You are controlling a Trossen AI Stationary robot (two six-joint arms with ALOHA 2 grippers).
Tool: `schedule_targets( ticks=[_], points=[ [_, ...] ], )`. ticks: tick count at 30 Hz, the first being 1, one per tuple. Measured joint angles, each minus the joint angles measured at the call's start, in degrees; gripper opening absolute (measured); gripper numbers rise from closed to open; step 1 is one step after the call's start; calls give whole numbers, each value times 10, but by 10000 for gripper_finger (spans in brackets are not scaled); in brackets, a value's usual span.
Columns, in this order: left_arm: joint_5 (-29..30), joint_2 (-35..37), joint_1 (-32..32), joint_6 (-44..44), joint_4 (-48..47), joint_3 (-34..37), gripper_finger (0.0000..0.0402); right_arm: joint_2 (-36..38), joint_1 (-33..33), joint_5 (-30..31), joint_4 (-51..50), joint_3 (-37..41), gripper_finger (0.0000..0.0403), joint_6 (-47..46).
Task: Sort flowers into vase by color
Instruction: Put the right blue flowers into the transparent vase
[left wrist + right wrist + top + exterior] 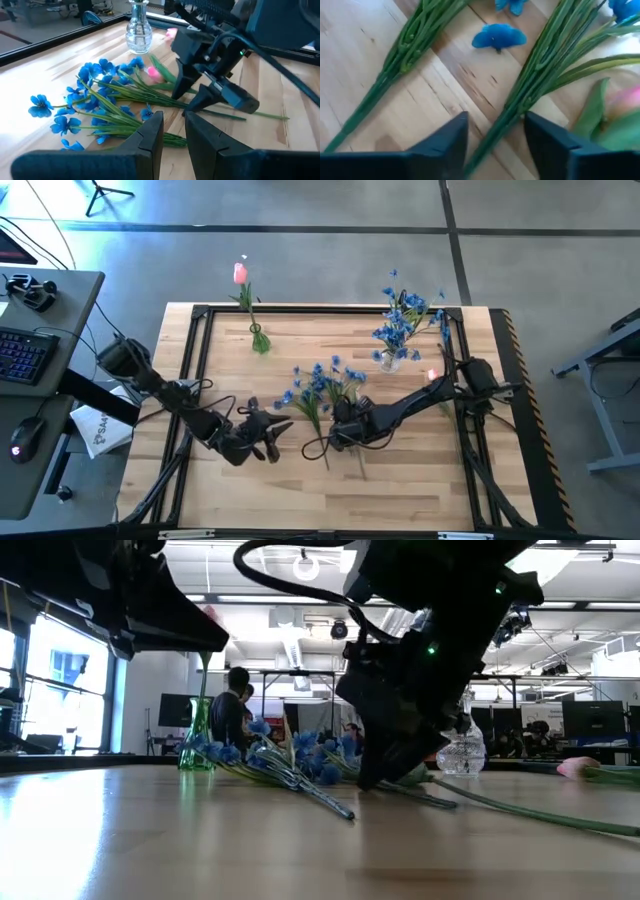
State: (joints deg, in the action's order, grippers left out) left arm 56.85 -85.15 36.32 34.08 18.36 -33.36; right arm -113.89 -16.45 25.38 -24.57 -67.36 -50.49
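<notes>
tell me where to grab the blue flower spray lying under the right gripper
Grip the bare bundled green stems of the loose blue-blossom spray, below the flowers, coming straight down from above. It lies flat on the wooden table, and the open right gripper already straddles those stems.

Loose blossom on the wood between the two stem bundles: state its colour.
Blue; the small loose blossom shows best in the right wrist view.
</notes>
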Motion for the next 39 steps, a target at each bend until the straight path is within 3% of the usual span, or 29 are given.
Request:
schedule_targets(
  ticks=[7,14,20,24,28,30,34,39],
  points=[
    [0,-33,0,4,23,0,66,5,-10,17,44,45,18,14],
    [-5,-41,0,12,27,0,66,105,-58,45,47,111,12,-11],
    [-4,-41,-2,-32,75,0,66,230,-119,198,98,183,6,-12],
    [-14,-41,-3,-103,136,0,66,286,-170,257,295,267,3,97],
    [-64,-41,-9,-188,201,0,66,289,-218,263,621,352,3,299],
    [-103,-41,-16,-230,239,0,66,281,-231,239,772,378,3,395],
    [-164,-50,-36,-300,258,-23,66,261,-234,158,970,395,3,541],
    [-206,-114,-60,-406,265,-105,66,232,-217,30,1056,366,4,649]
  ],
)
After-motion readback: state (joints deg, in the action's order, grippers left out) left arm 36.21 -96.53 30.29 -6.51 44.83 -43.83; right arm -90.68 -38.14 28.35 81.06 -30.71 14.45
